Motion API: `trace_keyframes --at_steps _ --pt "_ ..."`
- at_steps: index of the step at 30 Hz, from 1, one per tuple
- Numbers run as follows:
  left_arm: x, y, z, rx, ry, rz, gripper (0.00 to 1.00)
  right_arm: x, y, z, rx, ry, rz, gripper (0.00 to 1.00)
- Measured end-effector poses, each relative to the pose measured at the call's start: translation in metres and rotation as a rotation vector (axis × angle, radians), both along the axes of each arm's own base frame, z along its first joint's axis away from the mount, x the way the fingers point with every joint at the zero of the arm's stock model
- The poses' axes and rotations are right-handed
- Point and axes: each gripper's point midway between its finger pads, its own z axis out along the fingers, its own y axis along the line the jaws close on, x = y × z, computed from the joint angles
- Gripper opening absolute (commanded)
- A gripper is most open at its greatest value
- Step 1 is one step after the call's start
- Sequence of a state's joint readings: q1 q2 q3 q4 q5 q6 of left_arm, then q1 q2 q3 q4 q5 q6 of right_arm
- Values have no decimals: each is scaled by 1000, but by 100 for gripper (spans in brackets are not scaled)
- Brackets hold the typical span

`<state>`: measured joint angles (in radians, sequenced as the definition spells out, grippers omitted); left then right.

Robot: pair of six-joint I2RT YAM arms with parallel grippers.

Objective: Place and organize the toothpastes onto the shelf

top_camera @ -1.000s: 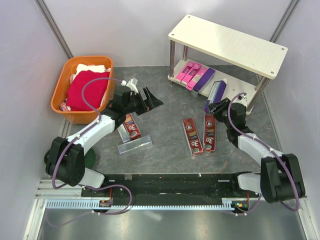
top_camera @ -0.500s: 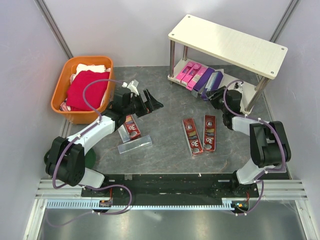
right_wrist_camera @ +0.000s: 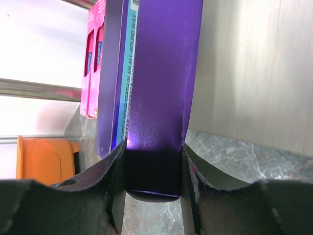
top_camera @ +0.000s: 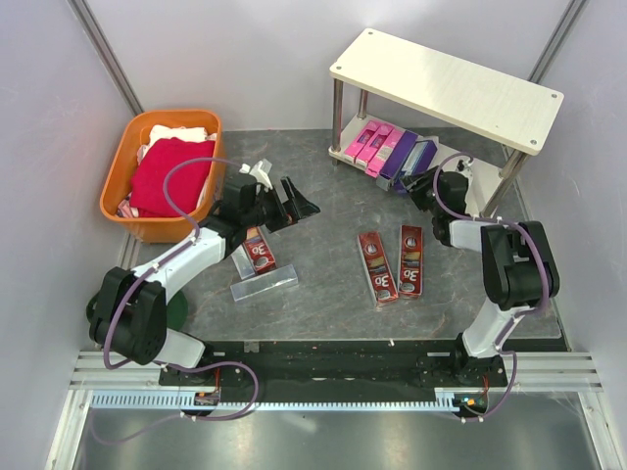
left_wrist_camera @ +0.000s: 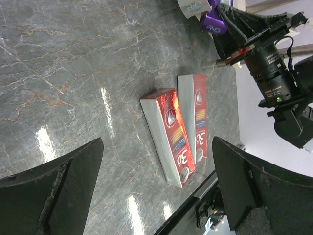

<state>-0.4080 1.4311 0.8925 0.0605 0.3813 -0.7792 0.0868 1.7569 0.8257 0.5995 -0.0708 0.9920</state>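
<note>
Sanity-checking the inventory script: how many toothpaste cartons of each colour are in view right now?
Pink toothpaste cartons: 2
Purple toothpaste cartons: 2
Dark red toothpaste cartons: 3
Silver-grey toothpaste carton: 1
Total: 8 in view

Printed matter, listed by carrier.

1. Red carton, lying flat: large white "3D" near one end. Smaller lettering along the face too blurred to read.
2. Second red carton, touching the first: same white "3D".
3. Third red carton, apart from that pair, seen from above: "3D" again.
4. Purple carton, end flap: "PRO".
5. Silver carton, end flap: "PRO", partly cut off.
6. Darker purple carton, pale blue side strip: "…TEETH IN ALL-AROUND WAY", opening words unclear.
7. Pink cartons: small vertical print, illegible.
</note>
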Motion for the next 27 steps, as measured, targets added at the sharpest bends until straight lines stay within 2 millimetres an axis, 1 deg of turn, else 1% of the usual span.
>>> trace_keyframes --at_steps 1,2,3,5,6,8,9,12,18,27 --pt "-1 0 0 -1 2 -2 98 1 0 0 0 0 0 34" --pt "-1 0 0 -2 2 -4 98 3 0 0 -1 0 -2 36" --pt "-1 -1 0 -3 2 -5 98 4 0 0 -2 -1 -4 44" --pt "-2 -1 -1 -3 3 -8 98 7 -1 -1 -3 -2 -6 54" --pt "-2 -1 -1 -4 4 -10 98 9 -1 0 -5 -3 -6 62" --pt "-3 -1 -1 -4 6 -12 98 12 0 0 -9 -4 -5 70" --pt "-3 -1 -2 -4 7 -12 98 13 0 1 -12 -7 -4 77" --pt "-3 -1 -3 -3 9 -12 98 14 -1 3 -20 -16 -4 86" --pt "-5 0 -6 0 17 -12 98 16 -2 9 -25 -38 -7 94" --pt "-8 1 -12 4 28 -13 98 17 -8 11 -76 -49 -21 95"
